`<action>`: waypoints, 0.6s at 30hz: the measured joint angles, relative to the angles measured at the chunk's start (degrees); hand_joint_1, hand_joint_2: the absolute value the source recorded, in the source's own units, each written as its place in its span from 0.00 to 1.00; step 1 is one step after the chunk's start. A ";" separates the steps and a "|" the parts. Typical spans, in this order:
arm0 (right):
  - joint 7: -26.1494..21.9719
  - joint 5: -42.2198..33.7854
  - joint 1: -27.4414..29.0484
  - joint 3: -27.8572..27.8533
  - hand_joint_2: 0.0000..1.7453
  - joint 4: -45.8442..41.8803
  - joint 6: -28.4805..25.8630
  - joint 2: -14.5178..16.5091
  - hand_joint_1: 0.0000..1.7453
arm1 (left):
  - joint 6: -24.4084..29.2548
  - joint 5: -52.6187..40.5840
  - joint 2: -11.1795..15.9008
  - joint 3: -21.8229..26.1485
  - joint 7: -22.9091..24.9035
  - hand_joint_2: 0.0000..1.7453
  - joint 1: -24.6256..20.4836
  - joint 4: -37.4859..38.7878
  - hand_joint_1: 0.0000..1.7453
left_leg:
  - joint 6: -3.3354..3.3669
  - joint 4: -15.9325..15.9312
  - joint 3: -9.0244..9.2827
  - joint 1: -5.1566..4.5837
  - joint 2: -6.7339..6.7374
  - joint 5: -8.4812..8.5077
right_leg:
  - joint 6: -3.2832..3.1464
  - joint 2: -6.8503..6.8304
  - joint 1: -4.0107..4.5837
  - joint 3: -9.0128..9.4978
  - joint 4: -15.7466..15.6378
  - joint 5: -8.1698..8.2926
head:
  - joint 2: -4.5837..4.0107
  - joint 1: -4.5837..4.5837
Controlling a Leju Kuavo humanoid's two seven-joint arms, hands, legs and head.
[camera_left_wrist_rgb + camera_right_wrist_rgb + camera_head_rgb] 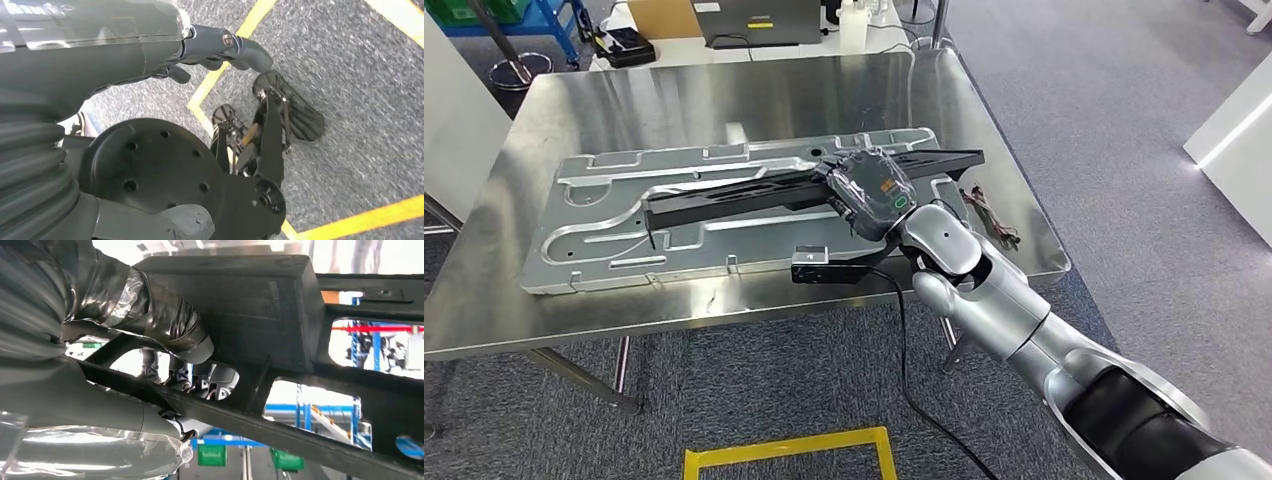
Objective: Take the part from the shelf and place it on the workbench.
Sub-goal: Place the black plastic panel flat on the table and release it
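**Black frame held over the workbench**

Your right hand [871,193] has its fingers wrapped round the long black frame [754,190], just right of that part's middle. The frame lies across the grey metal panel [594,240] on the steel workbench [724,100], running left to right; you cannot tell whether it rests fully or hangs just above. Gripping off-centre probably leaves the left end to sag, so lower gently. Your left hand [220,47] hangs over the floor, holding nothing; whether its fingers are spread or curled is unclear.
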 joint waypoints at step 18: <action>-0.39 -0.63 1.52 -0.49 1.00 0.80 -0.16 -0.45 1.00 | -0.01 0.02 -0.05 0.02 0.20 1.00 0.16 -0.08 0.00 | -2.96 13.34 -7.14 -0.06 0.03 -2.95 | -3.14 0.06 0.15 7.34 -14.96 7.15 | 0.00 0.02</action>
